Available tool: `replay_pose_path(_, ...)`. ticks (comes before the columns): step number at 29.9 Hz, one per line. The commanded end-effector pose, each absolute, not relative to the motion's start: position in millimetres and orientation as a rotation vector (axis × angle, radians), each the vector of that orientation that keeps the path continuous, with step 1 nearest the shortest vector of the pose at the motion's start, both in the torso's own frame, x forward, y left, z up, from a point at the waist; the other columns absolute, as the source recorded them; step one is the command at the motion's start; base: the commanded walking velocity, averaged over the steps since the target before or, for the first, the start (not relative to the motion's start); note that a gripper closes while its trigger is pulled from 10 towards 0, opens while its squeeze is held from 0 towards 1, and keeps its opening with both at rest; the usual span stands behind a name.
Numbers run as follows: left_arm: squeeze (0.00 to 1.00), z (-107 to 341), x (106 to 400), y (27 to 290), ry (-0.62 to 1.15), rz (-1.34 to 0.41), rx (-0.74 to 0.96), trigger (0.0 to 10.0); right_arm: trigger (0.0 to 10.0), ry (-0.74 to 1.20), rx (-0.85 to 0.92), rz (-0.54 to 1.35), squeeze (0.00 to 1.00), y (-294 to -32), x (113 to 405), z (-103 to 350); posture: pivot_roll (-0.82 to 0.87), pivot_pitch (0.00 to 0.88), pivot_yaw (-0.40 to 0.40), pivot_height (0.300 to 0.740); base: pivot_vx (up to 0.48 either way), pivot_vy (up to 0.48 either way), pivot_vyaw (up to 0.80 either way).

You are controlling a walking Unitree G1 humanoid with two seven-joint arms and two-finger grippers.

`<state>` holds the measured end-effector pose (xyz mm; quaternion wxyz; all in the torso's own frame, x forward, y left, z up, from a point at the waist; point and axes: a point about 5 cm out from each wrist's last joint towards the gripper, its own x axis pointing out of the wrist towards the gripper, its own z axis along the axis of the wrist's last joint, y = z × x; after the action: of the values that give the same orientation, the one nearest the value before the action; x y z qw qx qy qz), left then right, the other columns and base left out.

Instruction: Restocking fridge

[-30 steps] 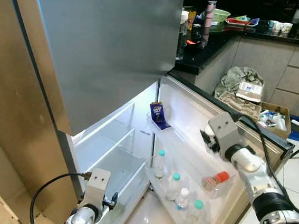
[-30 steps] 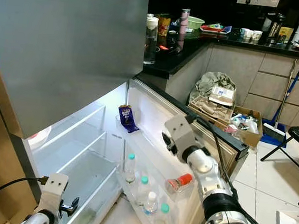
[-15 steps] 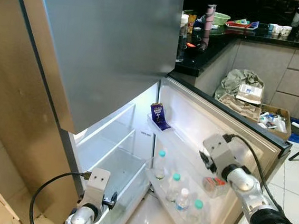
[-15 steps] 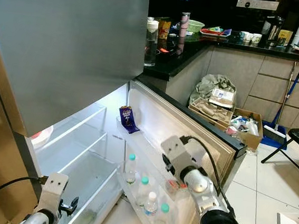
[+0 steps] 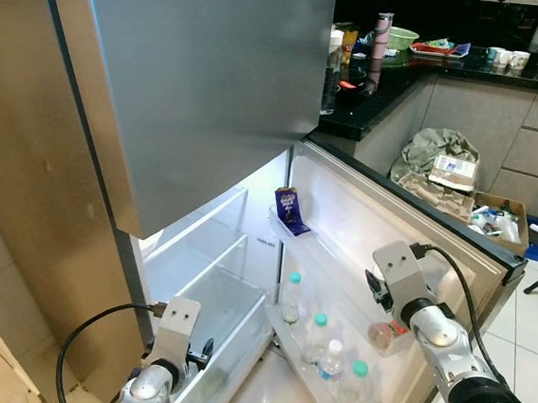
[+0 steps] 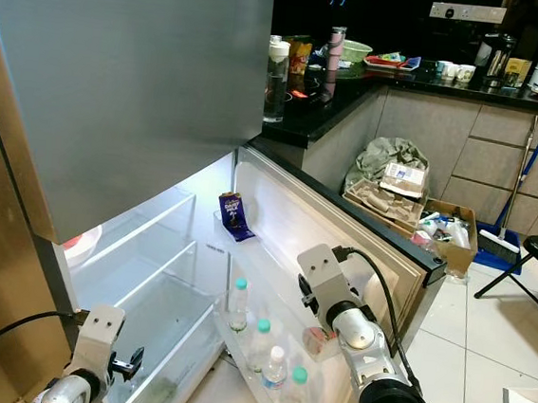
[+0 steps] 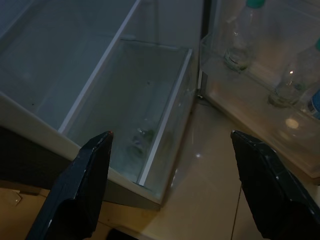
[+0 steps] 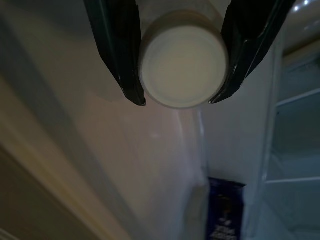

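The fridge's lower door [image 5: 410, 225] stands open. Its lower door shelf [image 5: 298, 342] holds several clear water bottles [image 5: 316, 336] with teal and white caps. My right gripper [image 5: 387, 329] is up in front of the open door, above that shelf, shut on a small clear bottle [image 6: 317, 341]. In the right wrist view its fingers [image 8: 117, 50] clamp the bottle's round pale end [image 8: 182, 60]. A blue packet [image 5: 288, 211] stands on the upper door shelf. My left gripper [image 7: 171, 135] hangs open and empty low by the clear crisper drawer [image 7: 150, 115].
The steel upper fridge door [image 5: 195, 80] is shut and overhangs the opening. A black counter [image 5: 396, 71] with cups and bottles runs behind the open door. A cardboard box [image 5: 496, 219] and bags [image 5: 435, 156] sit on the tiled floor beyond.
My right arm has moved a little above the door shelf. The head view has shifted slightly. The left arm has stayed put.
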<state>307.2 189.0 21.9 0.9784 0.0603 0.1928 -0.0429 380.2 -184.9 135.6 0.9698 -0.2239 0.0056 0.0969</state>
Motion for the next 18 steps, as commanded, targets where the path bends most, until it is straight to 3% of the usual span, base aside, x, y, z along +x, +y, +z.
replay_pose_path(1, 0.0, 20.7, 306.0, 196.8, 0.407, -0.069, 0.135, 10.0, 10.0, -0.036, -0.415, 0.157, 0.0, -185.1, 383.9, 145.8, -0.04, 0.025, 0.022, 0.74, 0.0, 0.0, 0.0)
replay_pose_path(18, 0.0, 24.3, 309.5, 198.7, 0.394, -0.049, 0.124, 10.0, 10.0, -0.067, -0.288, 0.074, 0.0, -187.2, 388.1, 153.8, -0.04, 0.0, 0.01, 0.74, 0.0, 0.0, 0.0)
